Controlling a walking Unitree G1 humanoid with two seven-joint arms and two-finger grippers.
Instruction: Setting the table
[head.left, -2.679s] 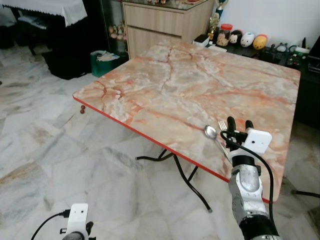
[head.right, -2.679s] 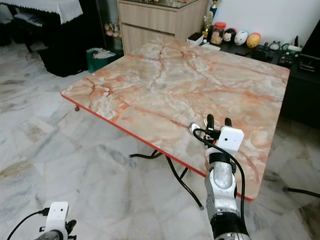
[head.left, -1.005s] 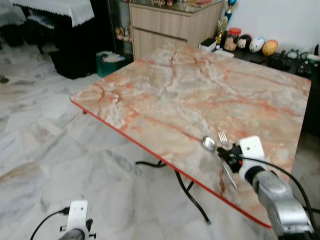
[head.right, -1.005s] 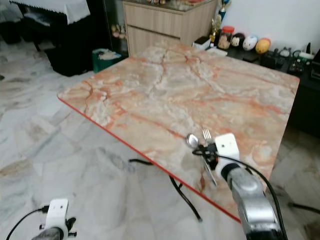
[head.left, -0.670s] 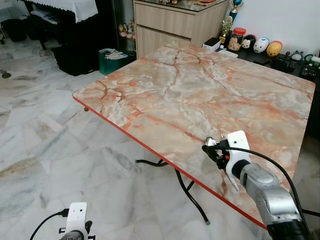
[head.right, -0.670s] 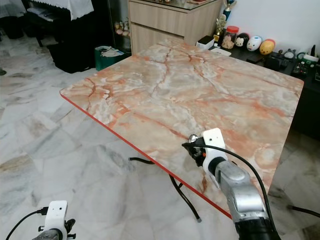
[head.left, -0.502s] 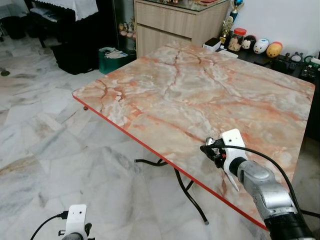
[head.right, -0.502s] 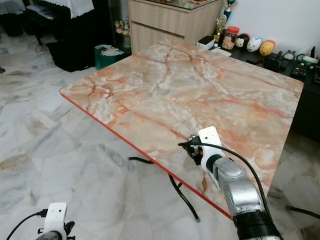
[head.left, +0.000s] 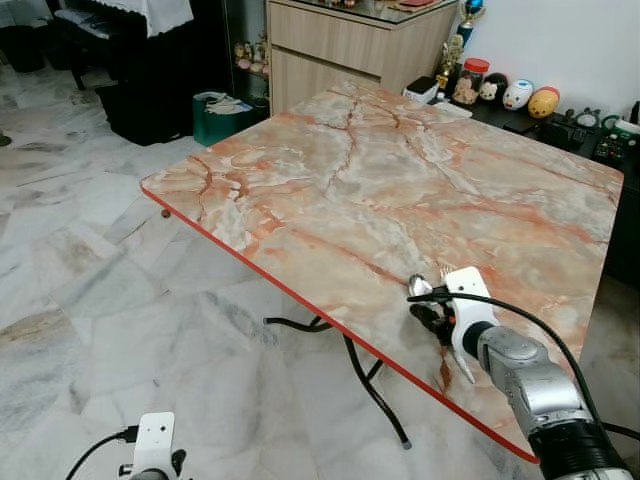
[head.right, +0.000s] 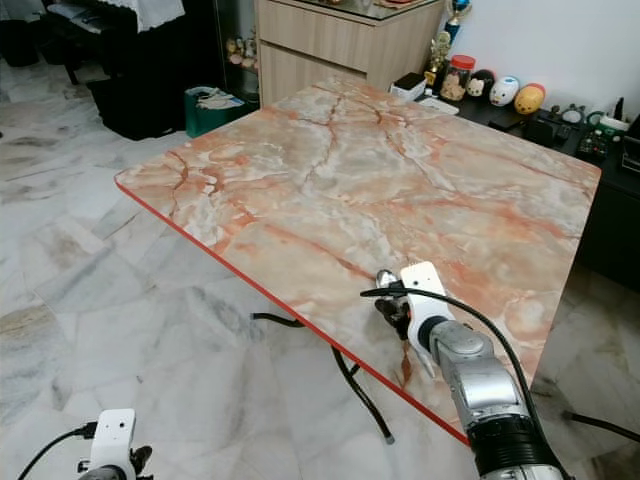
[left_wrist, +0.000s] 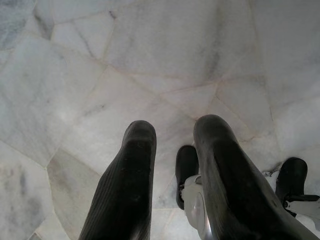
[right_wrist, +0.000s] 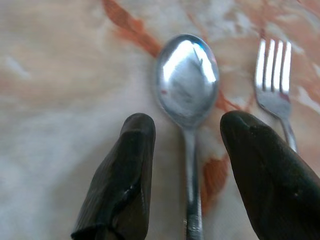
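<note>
While the left gripper (left_wrist: 172, 165) hangs parted over the floor, the right gripper (right_wrist: 187, 145) straddles, fingers apart, the spoon (right_wrist: 186, 85) lying beside the fork (right_wrist: 274, 82) near the table (head.left: 380, 190) edge

Right arm (head.left: 525, 375): silver metal cylinder, black looping cable, white boxy wrist camera housing
Right gripper (right_wrist: 187, 170): two long black ribbed fingers
Left gripper (left_wrist: 175, 172): two matching black fingers, white housing

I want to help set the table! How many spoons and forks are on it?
2: a spoon between the open fingers of the right hand, and a fork beside it, near the table's edge. The arm may hide more.
</note>
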